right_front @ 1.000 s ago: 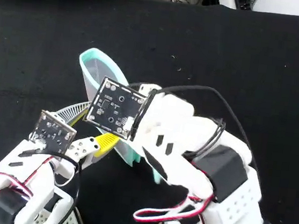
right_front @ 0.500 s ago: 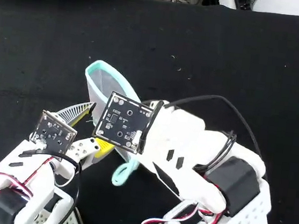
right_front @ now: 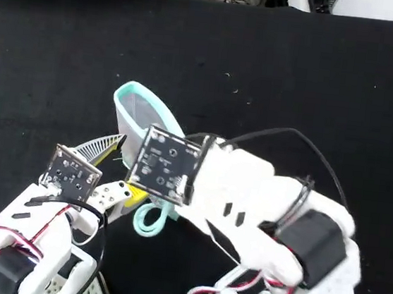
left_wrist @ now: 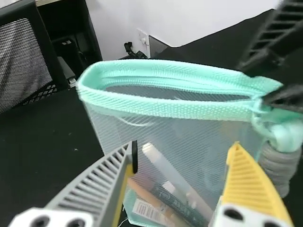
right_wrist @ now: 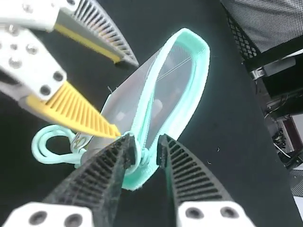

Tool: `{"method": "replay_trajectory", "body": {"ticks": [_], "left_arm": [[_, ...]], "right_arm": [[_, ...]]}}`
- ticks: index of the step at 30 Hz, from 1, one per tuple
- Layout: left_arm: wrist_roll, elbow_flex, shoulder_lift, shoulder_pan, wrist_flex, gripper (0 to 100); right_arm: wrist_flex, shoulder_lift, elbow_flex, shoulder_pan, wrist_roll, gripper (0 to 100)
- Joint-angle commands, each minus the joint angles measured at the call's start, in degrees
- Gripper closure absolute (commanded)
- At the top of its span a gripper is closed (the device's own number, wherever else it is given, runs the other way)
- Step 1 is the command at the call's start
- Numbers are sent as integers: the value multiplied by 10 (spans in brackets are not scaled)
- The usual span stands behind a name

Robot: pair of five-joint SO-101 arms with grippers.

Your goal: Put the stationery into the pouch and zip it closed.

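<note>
A mint-edged mesh pouch (right_front: 135, 112) stands upright near the table's front, its top (right_wrist: 177, 75) gaping at the far end. Through its mesh wall (left_wrist: 180, 137) I see a clear ruler (left_wrist: 175, 182) and a pencil (left_wrist: 147, 196) inside. My left gripper (left_wrist: 182, 149) holds the pouch's lower part between a grey and a yellow finger (right_front: 134, 197). My right gripper (right_wrist: 147, 142) is partly open around the zipper end at the near corner, under its wrist board (right_front: 166, 165). A mint loop (right_front: 147, 216) hangs beside that corner.
The black tablecloth (right_front: 318, 76) stretches bare behind and to the right of the pouch. Both arm bases crowd the front edge, with the right arm's cables (right_front: 290, 136) arching over it. Beyond the table's far edge stands a black mesh chair (left_wrist: 23, 56).
My right wrist has moved toward the front right along the pouch's top. The mint loop has swung free at the near corner. The pouch shifted slightly right; the left arm stayed.
</note>
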State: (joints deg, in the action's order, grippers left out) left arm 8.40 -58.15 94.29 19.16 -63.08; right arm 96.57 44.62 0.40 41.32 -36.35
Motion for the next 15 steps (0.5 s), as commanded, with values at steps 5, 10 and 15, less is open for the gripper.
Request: {"method": "replay_trajectory", "body": {"ticks": [5, 10, 15], "left_arm": [[-4, -5, -6, 2, 27, 690], [-4, -34, -3, 2, 55, 690], [-4, -36, -2, 2, 53, 690]], "right_arm": [[11, 72, 3, -5, 23, 892], [6, 91, 44, -6, 31, 892], [-10, 132, 60, -49, 26, 892]]}}
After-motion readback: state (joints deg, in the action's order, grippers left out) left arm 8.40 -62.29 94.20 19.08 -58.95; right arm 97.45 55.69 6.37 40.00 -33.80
